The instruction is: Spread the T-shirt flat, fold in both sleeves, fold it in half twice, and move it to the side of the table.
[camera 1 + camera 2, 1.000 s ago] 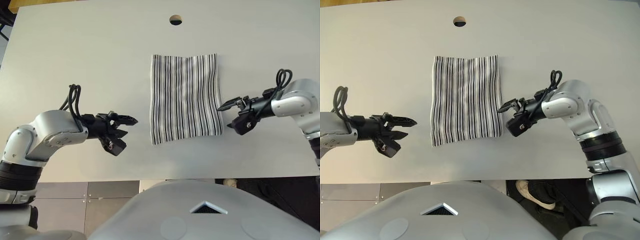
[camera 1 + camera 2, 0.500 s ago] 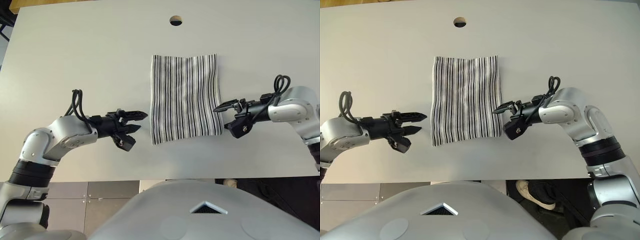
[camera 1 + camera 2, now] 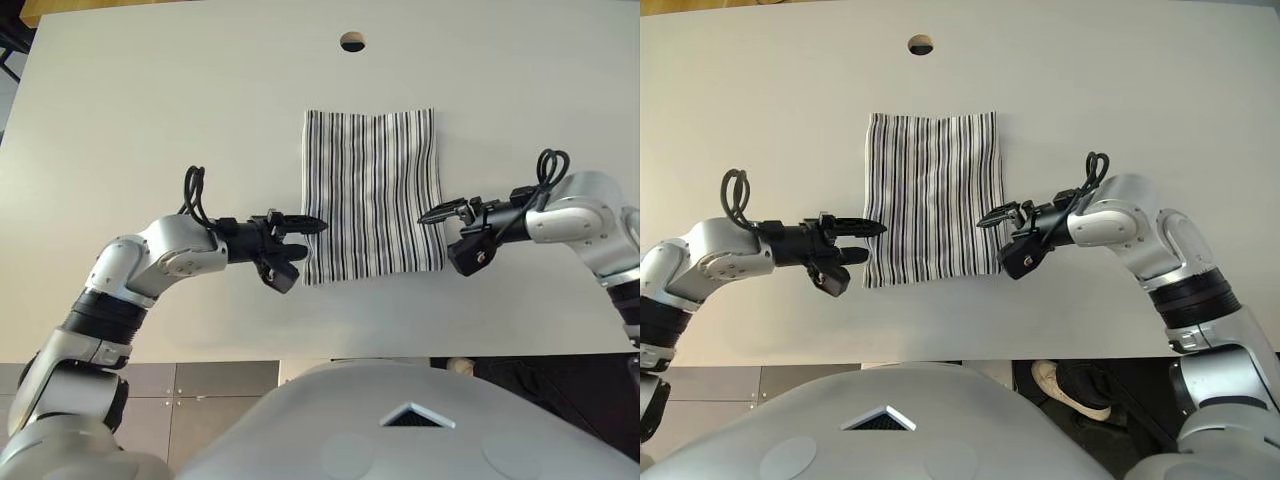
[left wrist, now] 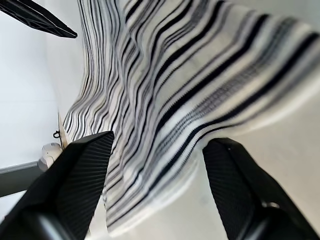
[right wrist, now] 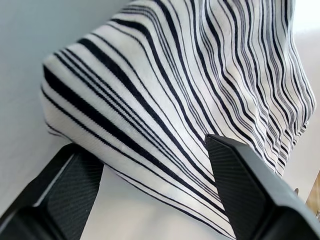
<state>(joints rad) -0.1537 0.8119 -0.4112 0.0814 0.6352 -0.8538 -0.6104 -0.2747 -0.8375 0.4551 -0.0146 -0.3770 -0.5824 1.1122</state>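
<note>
From the head camera, the T-shirt (image 3: 372,195) is lying on the table (image 3: 150,110) as a striped rectangle with no sleeve showing, so the sleeve folds look done and a halving fold is probably next. The left gripper (image 3: 305,240) is sitting at the shirt's near left corner and the right gripper (image 3: 440,238) at its near right edge. Both are spread open and holding nothing. Flanking the near edge like this seems meant for pinching both sides at once, so the cloth lifts evenly.

In the left wrist view, the left gripper (image 4: 162,142) is gaping wide, its ribbed fingers (image 4: 80,185) standing on either side of the shirt's corner (image 4: 150,210). The cloth is lying between them ungripped, and whether a pad is grazing it is hard to tell. One finger of the right gripper (image 4: 40,17) is showing beyond the shirt's opposite edge.

In the right wrist view, the right gripper (image 5: 142,142) is equally wide, its fingers (image 5: 240,180) straddling the thick, layered fold at the shirt's edge (image 5: 75,95). The open stance looks chosen to take in all the layers at once.

The table is pale, smooth and matte, so the cloth should slide easily when dragged. A round hole (image 3: 351,41) is sitting beyond the shirt's far edge, well apart from it. Nearer than the shirt, past the table's front edge, grey cabinet doors (image 3: 180,385) are showing.
</note>
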